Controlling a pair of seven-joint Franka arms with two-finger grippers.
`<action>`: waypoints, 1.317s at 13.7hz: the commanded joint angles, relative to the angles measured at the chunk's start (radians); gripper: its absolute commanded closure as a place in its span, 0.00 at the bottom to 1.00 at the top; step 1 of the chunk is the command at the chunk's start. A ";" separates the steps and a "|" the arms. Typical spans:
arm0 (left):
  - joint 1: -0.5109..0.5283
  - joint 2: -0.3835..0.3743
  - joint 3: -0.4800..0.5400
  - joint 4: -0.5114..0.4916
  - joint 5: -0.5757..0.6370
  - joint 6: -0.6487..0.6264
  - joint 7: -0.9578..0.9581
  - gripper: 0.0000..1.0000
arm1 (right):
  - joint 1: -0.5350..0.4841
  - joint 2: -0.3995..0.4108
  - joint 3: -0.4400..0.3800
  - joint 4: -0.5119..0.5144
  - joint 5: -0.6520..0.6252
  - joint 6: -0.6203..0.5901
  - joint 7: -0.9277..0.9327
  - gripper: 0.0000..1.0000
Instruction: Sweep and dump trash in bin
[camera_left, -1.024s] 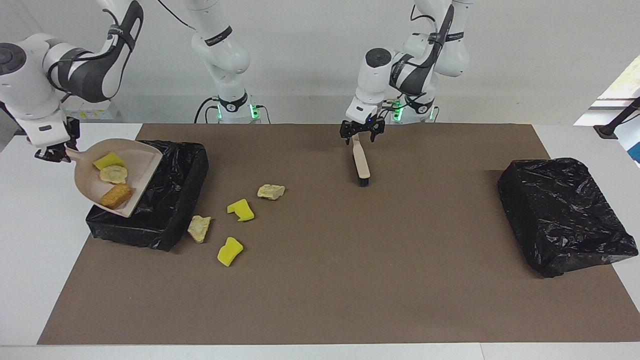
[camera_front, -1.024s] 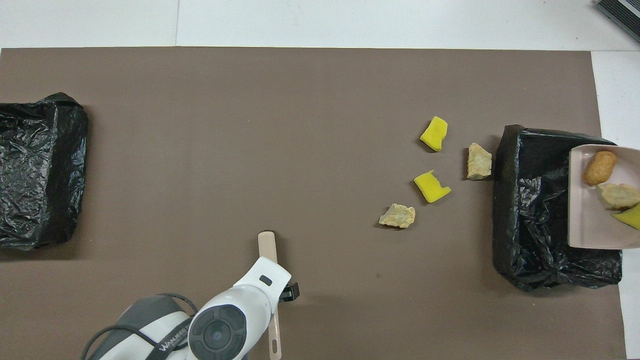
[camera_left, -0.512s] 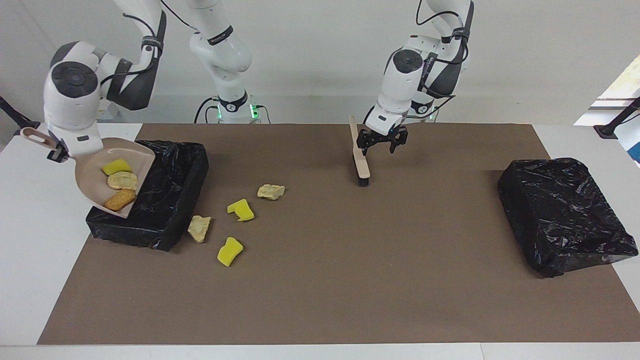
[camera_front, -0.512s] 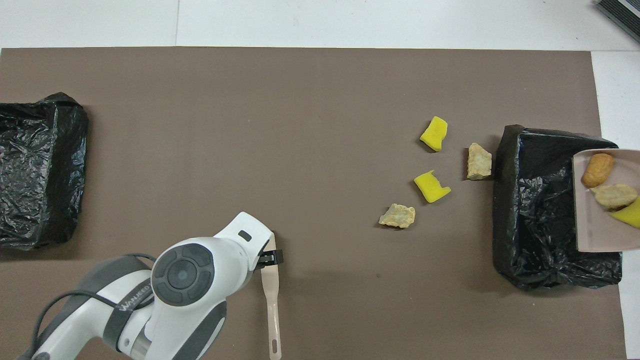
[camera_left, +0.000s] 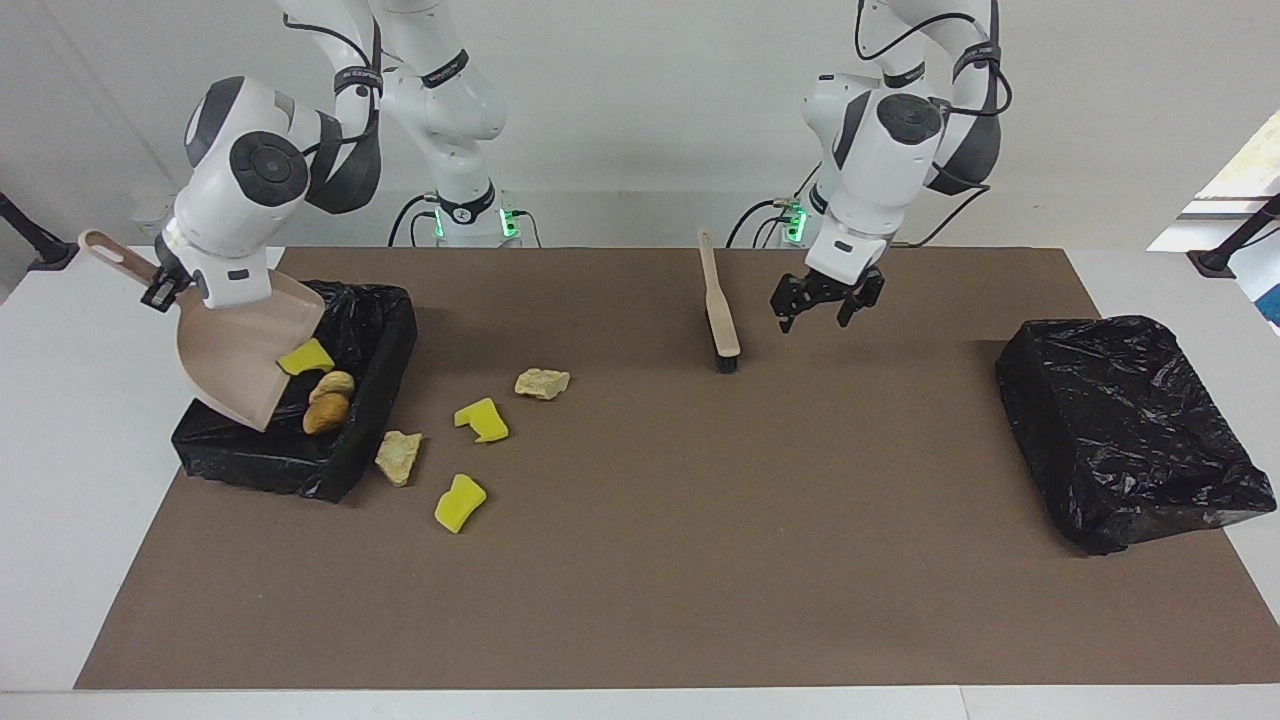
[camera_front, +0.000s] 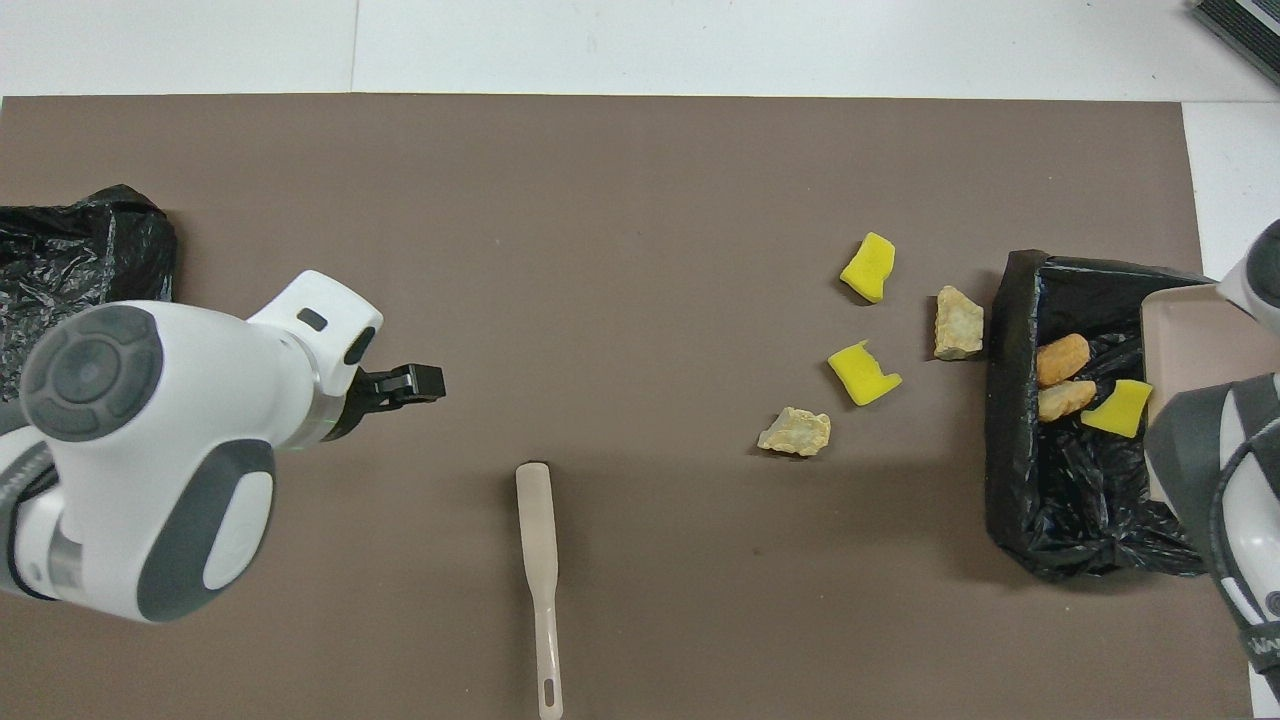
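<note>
Facing view: right gripper (camera_left: 160, 290), clamping the tilted dustpan (camera_left: 240, 355), is dumping trash (camera_left: 320, 385) into the bin (camera_left: 380, 330); left gripper (camera_left: 822, 300), open beside the brush (camera_left: 720, 315), likely needs it for four lumps beside the bin.

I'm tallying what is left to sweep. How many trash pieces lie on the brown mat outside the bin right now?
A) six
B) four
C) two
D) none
B: on the brown mat lie two yellow foam chunks and two beige rock-like pieces, while three more pieces sit in the bin under the tipped dustpan held by the right gripper.
</note>
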 joint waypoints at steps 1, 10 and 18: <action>0.090 0.032 -0.012 0.108 0.001 -0.114 0.172 0.00 | 0.014 -0.011 0.002 0.031 -0.100 0.003 0.000 1.00; 0.209 0.012 -0.009 0.376 0.105 -0.474 0.425 0.00 | 0.057 0.078 0.011 0.149 0.226 0.058 0.057 1.00; 0.241 -0.056 -0.006 0.260 0.099 -0.455 0.464 0.00 | 0.262 0.223 0.011 0.286 0.638 0.069 0.745 1.00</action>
